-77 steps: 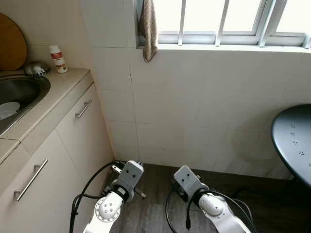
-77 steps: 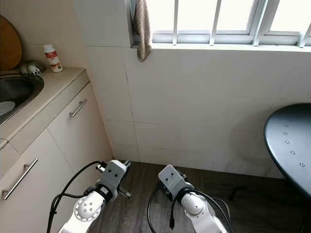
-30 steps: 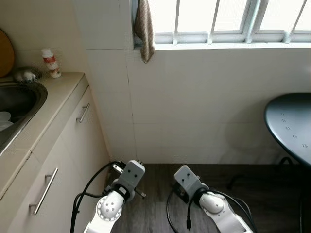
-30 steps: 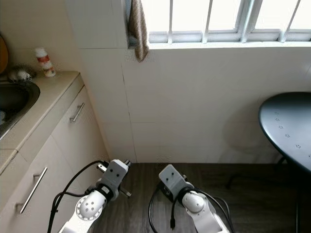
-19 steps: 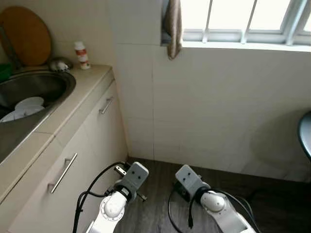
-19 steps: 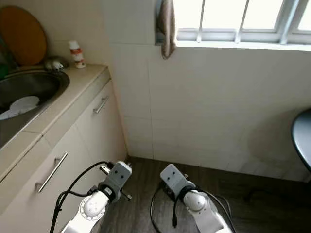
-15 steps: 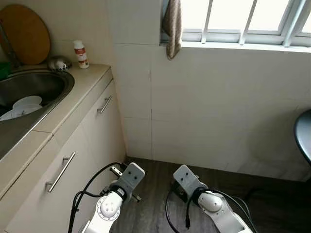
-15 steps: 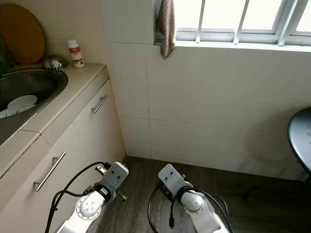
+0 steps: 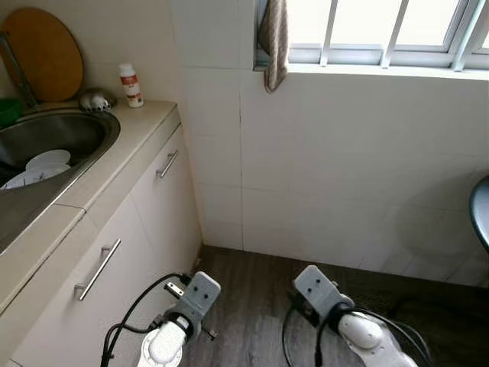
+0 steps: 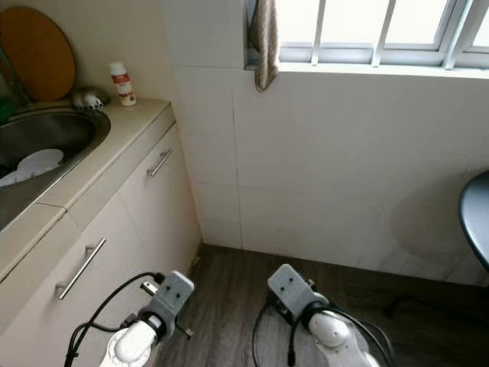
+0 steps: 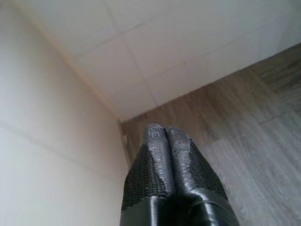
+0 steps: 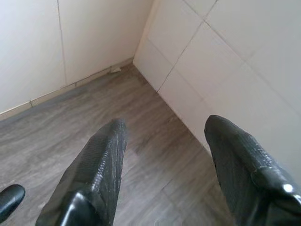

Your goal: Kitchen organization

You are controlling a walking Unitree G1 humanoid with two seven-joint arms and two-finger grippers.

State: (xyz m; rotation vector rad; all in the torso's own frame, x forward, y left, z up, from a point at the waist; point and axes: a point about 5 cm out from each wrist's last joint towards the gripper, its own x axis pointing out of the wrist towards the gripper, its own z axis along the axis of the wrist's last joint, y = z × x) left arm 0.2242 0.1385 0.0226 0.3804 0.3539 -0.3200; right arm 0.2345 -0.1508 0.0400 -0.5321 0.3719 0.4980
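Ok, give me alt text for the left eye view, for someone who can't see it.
A steel sink holding white dishes sits in a beige counter on the left, a small bottle behind it. A cloth hangs at the barred window.

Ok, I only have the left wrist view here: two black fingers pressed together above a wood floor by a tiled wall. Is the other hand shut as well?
Observer: No. The right hand is open, its fingers well apart and holding nothing.
Reviewer: Is anything kitchen-like within sight?
Observer: Yes. On the robot's left runs a counter with a steel sink set into it.
Reviewer: Is the sink in use?
Observer: White dishes lie in it.
Reviewer: And on the counter itself?
Observer: A small white bottle with a red label stands at the back, by the wall.
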